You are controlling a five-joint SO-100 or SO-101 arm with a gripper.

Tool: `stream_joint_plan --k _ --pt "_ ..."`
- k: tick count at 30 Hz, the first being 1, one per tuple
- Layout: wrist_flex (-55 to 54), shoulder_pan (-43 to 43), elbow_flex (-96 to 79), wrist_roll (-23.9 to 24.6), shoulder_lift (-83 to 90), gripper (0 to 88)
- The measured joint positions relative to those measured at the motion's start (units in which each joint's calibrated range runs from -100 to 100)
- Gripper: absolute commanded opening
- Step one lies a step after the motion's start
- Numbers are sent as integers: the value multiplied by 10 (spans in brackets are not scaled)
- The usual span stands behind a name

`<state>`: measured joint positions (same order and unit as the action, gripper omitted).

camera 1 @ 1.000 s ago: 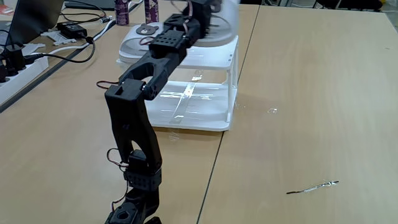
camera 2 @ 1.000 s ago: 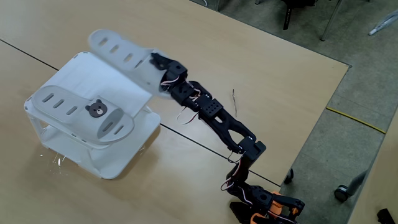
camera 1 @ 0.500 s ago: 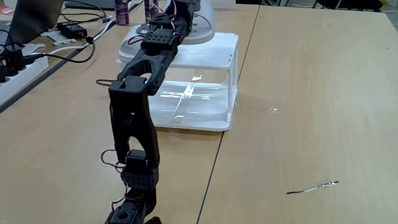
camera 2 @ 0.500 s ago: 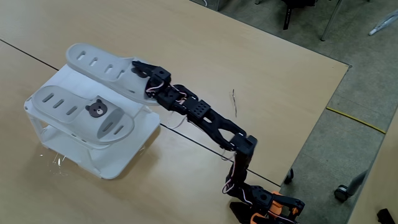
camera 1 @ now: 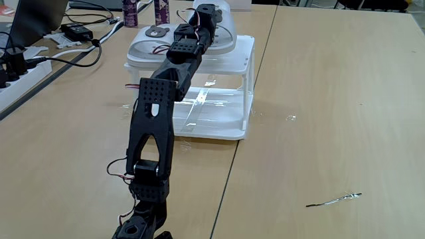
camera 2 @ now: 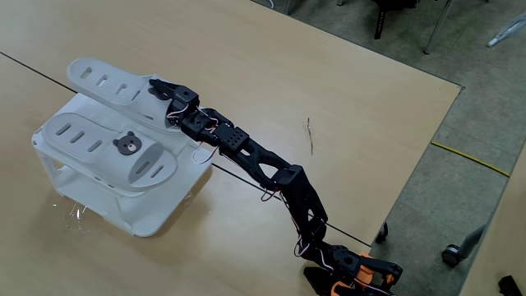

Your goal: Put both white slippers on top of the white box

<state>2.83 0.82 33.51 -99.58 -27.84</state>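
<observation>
Since half a second ago my arm has stretched lower and farther out, and the slipper I carry has come down from its tilt toward the box top; my gripper [camera 2: 161, 89] is clamped on the near end of that slipper [camera 2: 111, 82], fingers closed over its strap edge, as a fixed view from above shows.

Nearest, my black base [camera 2: 349, 275] with its orange part sits at the table [camera 2: 378, 99] edge; a thin dark wire scrap [camera 2: 310, 134] lies on the wood beside my forearm; in a fixed view from behind the arm the same sort of scrap [camera 1: 335, 198] lies at the right.

Next comes the box [camera 2: 156, 218], white, square, with thin corner legs and a glossy lower shelf [camera 1: 212, 109] that throws back the light; on its top lies the other slipper [camera 2: 107, 152], flat, white, with slotted vents and a grey-brown bear-face badge [camera 2: 126, 145]; the held slipper lies just beyond it along the far edge of the top, its far end jutting past the corner; whether it rests on the top or hangs just above I cannot tell; its vents show, its badge is partly hidden.

Farthest, in the view from behind, a power strip [camera 1: 16, 73], black cables [camera 1: 73, 56] and two bottles [camera 1: 130, 12] stand at the left; their labels are too blurred to read.
</observation>
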Motion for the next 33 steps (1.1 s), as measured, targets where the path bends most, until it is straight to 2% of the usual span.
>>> stream_joint_plan --k 15,28,33 --pt "0 0 6 0 -7 31" --pt "0 -14 -64 0 -7 38" --pt "0 -14 -64 0 -7 154"
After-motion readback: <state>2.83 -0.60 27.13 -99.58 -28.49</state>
